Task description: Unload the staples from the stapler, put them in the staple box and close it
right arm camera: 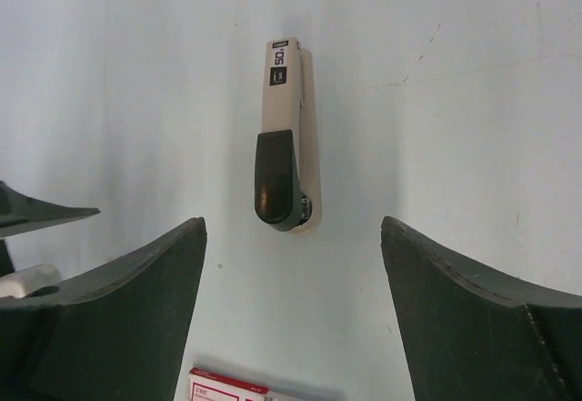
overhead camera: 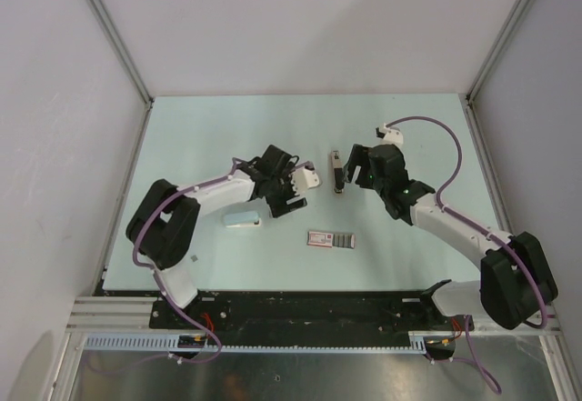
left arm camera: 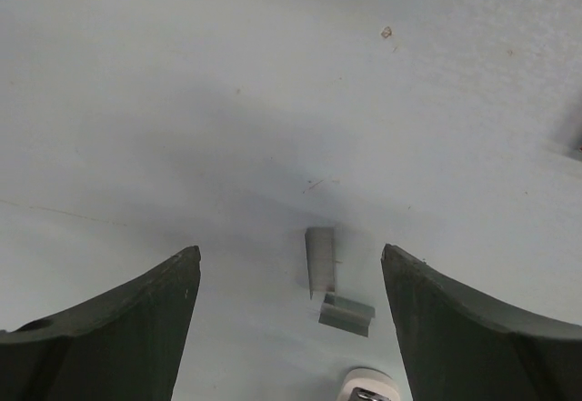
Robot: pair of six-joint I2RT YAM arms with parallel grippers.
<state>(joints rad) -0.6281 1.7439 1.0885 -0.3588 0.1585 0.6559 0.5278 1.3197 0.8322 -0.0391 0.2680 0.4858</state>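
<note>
The stapler [overhead camera: 336,172] lies flat at mid-table. In the right wrist view it [right arm camera: 284,160] is a slim beige bar with a black lever on top and sits just beyond my fingers. My right gripper [right arm camera: 293,223] is open and empty, hovering right next to the stapler in the top view [overhead camera: 351,170]. My left gripper [left arm camera: 291,250] is open and empty above two short grey staple strips [left arm camera: 320,260], which lie loose on the table between its fingers. In the top view the left gripper [overhead camera: 293,192] hides the strips.
A flat pink-and-grey box [overhead camera: 331,240] lies nearer the front; its edge shows in the right wrist view [right arm camera: 227,387]. A pale blue-white wedge [overhead camera: 244,220] lies beside the left arm. Grey walls enclose the table on three sides.
</note>
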